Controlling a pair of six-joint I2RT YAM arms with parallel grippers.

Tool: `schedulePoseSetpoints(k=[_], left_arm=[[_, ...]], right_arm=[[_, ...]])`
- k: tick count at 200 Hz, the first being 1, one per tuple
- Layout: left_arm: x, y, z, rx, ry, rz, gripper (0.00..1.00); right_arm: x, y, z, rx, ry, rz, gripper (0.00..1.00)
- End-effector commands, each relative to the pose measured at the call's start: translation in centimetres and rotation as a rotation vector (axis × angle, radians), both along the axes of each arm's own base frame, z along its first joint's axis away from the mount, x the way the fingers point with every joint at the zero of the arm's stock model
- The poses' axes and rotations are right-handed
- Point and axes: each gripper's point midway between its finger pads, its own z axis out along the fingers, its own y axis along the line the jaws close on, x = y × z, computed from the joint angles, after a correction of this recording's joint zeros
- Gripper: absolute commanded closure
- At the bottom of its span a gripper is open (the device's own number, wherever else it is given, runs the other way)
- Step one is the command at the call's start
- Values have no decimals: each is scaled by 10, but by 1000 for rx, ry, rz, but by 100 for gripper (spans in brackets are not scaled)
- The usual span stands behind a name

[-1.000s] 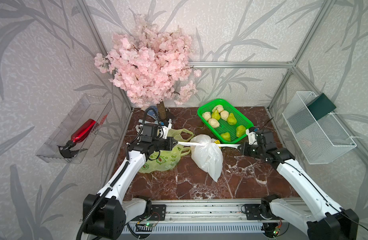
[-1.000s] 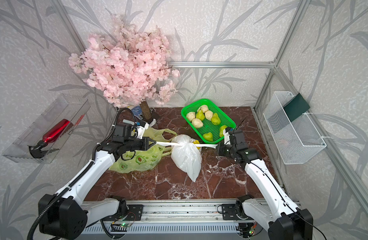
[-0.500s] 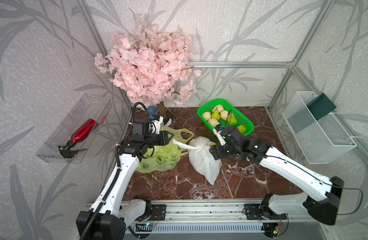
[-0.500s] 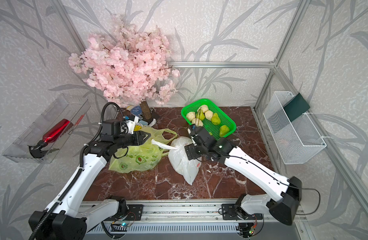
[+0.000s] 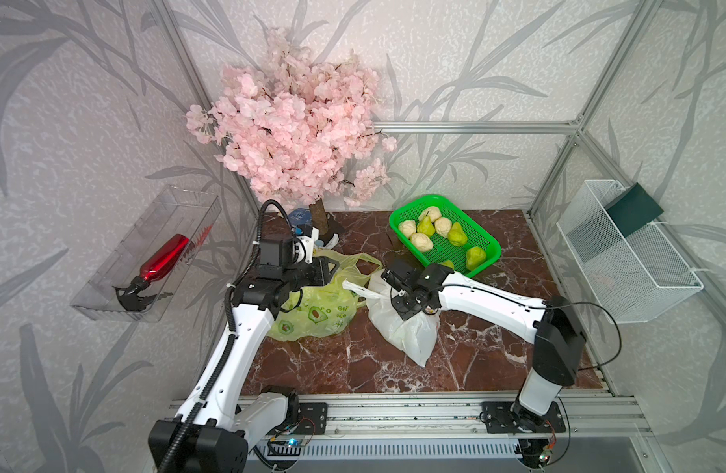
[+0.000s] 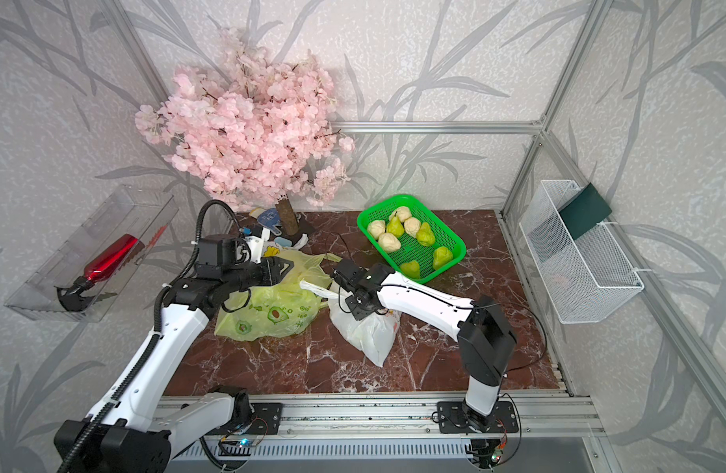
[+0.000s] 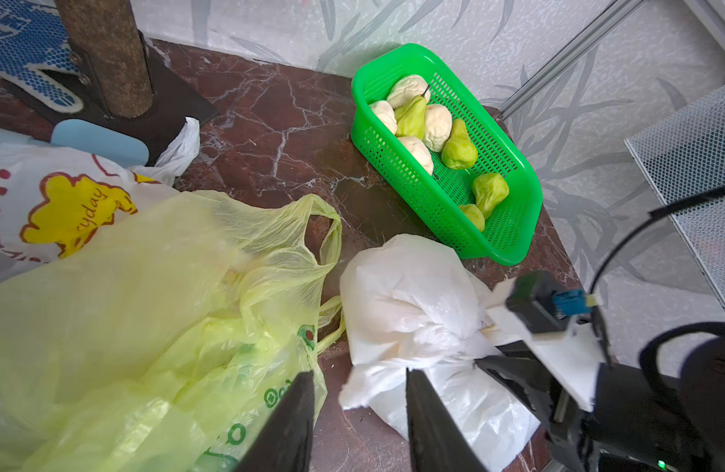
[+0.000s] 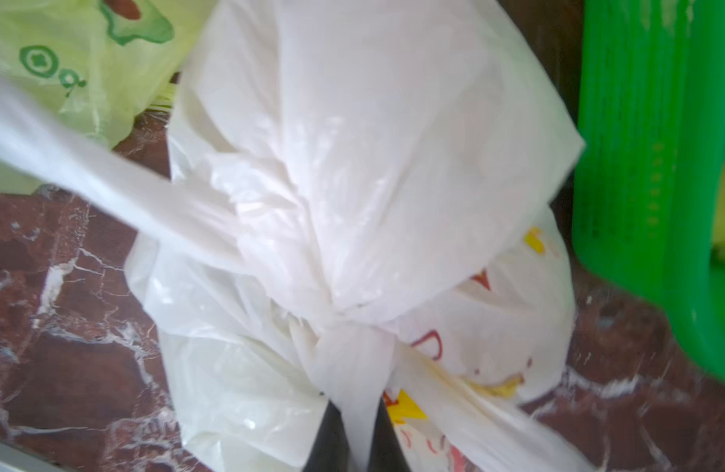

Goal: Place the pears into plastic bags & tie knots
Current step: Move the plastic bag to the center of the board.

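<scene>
Slackening is the big change on the marble table (image 5: 332,368): a second ago both arms held the white bag (image 5: 410,331) stretched out sideways by its handles, and now that line has gone limp. The white bag lies mid-table between the yellow-green bag (image 5: 312,311) and the green basket (image 7: 503,249), bunched shut at the top.

The left gripper (image 7: 358,376) has let go and drawn back over the yellow-green bag, jaws apart with nothing between them. The right gripper (image 8: 357,408) has swung in over the white bag and is clamped on one strap (image 8: 354,367) just beside the knot (image 8: 344,323). The free strap (image 5: 355,286) points toward the left gripper.

Four pears (image 5: 457,234) remain in the basket. The knot looks pulled tight, so this bag seems nearly finished, while the yellow-green bag lies untied.
</scene>
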Motion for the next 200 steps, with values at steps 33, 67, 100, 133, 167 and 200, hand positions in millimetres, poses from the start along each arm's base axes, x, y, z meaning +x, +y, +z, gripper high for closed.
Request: schedulePoseSetpoints(k=[33, 67, 100, 133, 167, 200], left_arm=[[3, 8, 18, 32, -45, 35, 68], [12, 18, 13, 44, 4, 121, 69], [18, 29, 2, 100, 48, 165, 69], [20, 51, -20, 216, 93, 240, 57], [22, 33, -50, 267, 154, 128, 46], [24, -7, -78, 453, 149, -56, 41]], right_arm=[[-48, -93, 51, 93, -43, -159, 100], [-44, -165, 61, 137, -42, -346, 100], [-7, -234, 73, 111, -171, -561, 100], [35, -282, 79, 86, -323, -715, 100], [41, -271, 51, 79, -182, -652, 66], [25, -260, 88, 19, -314, -592, 31]])
